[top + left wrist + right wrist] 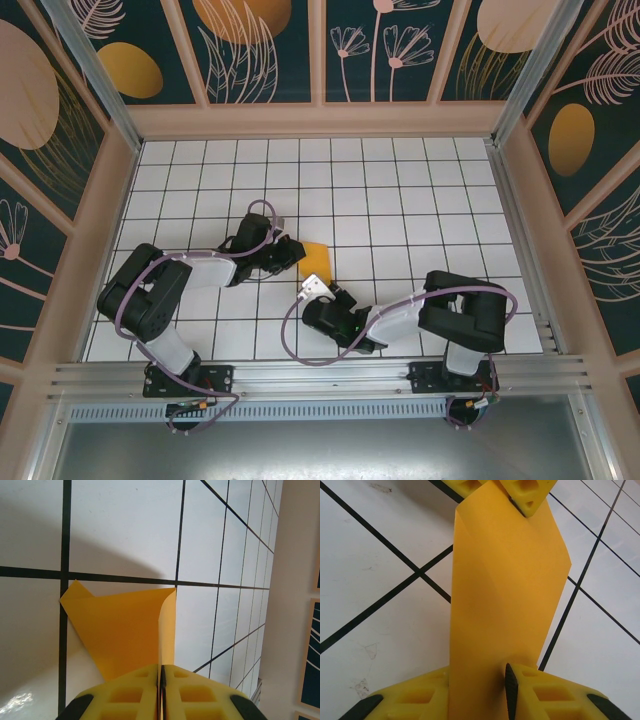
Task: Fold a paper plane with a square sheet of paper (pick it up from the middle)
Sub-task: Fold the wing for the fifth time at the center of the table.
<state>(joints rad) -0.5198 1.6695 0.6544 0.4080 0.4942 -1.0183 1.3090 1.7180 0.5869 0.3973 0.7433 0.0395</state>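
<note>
The square sheet of paper (pixel 505 580) is seen as plain orange-yellow. The table (pixel 400 180) is white, ruled with a black grid. The walls (pixel 270 50) are patterned, seemingly, with pale plants and orange ovals on dark teal.

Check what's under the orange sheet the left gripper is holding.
Under the sheet: white table with black grid lines, and nothing else showing around its edges. The left gripper pinches one end. The patch of table directly beneath the sheet is covered, so it can't be checked.
</note>
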